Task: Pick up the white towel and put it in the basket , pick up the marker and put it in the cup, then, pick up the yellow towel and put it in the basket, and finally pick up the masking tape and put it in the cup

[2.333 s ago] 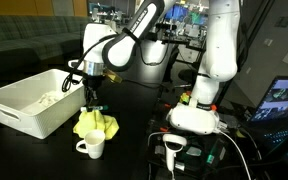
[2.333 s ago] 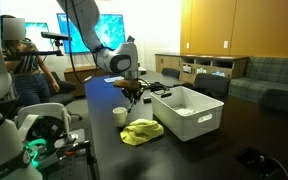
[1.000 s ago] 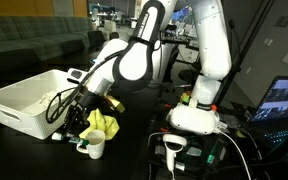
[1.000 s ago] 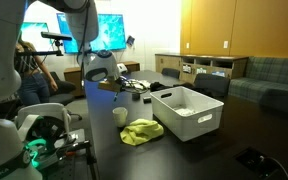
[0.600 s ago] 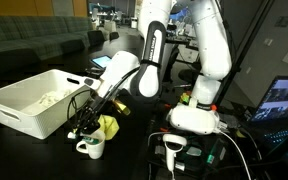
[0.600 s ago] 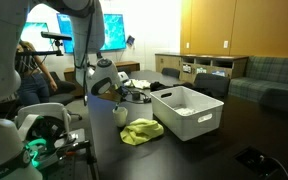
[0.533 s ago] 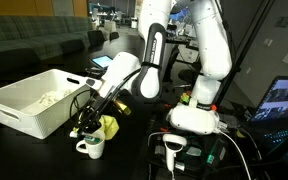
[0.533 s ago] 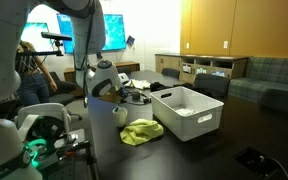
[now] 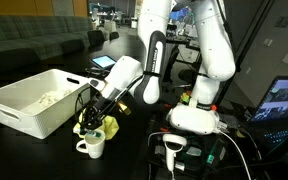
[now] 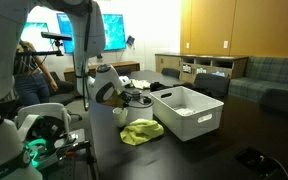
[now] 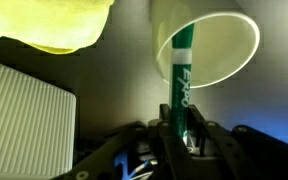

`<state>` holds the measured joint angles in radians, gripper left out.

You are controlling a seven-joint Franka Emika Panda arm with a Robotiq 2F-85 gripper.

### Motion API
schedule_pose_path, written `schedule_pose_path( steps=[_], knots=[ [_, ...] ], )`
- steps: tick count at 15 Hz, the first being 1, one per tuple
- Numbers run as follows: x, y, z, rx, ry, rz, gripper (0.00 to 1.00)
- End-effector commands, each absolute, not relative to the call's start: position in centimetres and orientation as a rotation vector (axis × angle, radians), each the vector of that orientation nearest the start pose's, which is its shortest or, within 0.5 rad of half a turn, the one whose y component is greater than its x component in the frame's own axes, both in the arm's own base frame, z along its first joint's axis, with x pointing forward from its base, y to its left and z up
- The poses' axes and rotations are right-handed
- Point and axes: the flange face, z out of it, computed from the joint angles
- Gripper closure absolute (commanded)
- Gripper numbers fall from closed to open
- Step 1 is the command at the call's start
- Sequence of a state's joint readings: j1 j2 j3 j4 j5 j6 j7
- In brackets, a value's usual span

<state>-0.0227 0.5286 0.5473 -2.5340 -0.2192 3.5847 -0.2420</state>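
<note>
My gripper (image 11: 181,128) is shut on a green marker (image 11: 180,80) and holds it right over the mouth of the white cup (image 11: 239,55). In an exterior view the gripper (image 9: 88,126) hangs just above the cup (image 9: 93,147). The yellow towel (image 9: 106,126) lies bunched behind the cup, also seen in the wrist view (image 11: 54,22) and in an exterior view (image 10: 141,131). The white towel (image 9: 46,99) lies inside the white basket (image 9: 29,112). The masking tape is not visible.
The white basket (image 10: 189,113) stands on the dark table beside the yellow towel; its ribbed wall shows in the wrist view (image 11: 24,105). The robot base (image 9: 196,115) and a handheld device (image 9: 174,148) sit near the table's edge. A person (image 10: 29,70) stands behind.
The arm has swung down from beside the basket to just over the cup, carrying the marker. The towel, cup and basket have not moved.
</note>
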Motion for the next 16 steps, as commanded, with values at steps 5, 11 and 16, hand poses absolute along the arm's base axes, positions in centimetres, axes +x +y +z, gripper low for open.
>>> schedule_pose_path(
  steps=[5,11,16],
  knots=[
    [38.5,27.2,19.2,-2.459,-1.124,-0.861,0.53],
    [36.2,26.8,21.5,-2.443,-1.199,-0.935,0.1],
    [34.2,24.1,23.7,-2.485,-1.11,-1.036,0.0]
  ],
)
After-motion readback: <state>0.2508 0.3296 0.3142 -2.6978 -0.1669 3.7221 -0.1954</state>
